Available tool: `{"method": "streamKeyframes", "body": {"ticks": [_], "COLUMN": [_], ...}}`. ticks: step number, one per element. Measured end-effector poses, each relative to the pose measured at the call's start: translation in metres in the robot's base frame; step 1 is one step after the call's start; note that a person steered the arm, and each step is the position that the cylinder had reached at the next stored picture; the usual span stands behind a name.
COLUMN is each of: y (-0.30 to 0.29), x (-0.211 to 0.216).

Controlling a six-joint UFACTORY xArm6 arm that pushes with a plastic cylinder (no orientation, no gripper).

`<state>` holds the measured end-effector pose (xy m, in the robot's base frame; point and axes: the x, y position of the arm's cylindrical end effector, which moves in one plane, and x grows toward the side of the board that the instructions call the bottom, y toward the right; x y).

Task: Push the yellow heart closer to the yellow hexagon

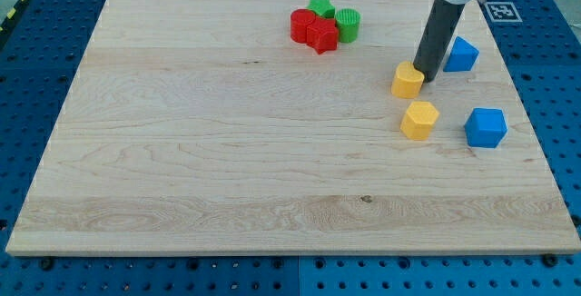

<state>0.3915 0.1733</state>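
Note:
The yellow heart [408, 80] lies at the view's right, upper half of the wooden board. The yellow hexagon [419, 120] lies just below it, a small gap between them. My tip [424, 74] stands right against the heart's upper right side, between the heart and a blue block [462, 54].
A second blue block [486, 127] lies right of the hexagon. A cluster at the view's top centre holds a red cylinder [301, 24], a red star [321, 36], a green star [320, 7] and a green cylinder [348, 24]. The board's right edge [536, 133] is near.

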Motion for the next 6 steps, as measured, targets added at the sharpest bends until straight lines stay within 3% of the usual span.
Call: {"method": "streamKeyframes", "body": {"ticks": [2, 4, 6], "y": [-0.028, -0.027, -0.028], "x": [-0.024, 0.017, -0.072]}}
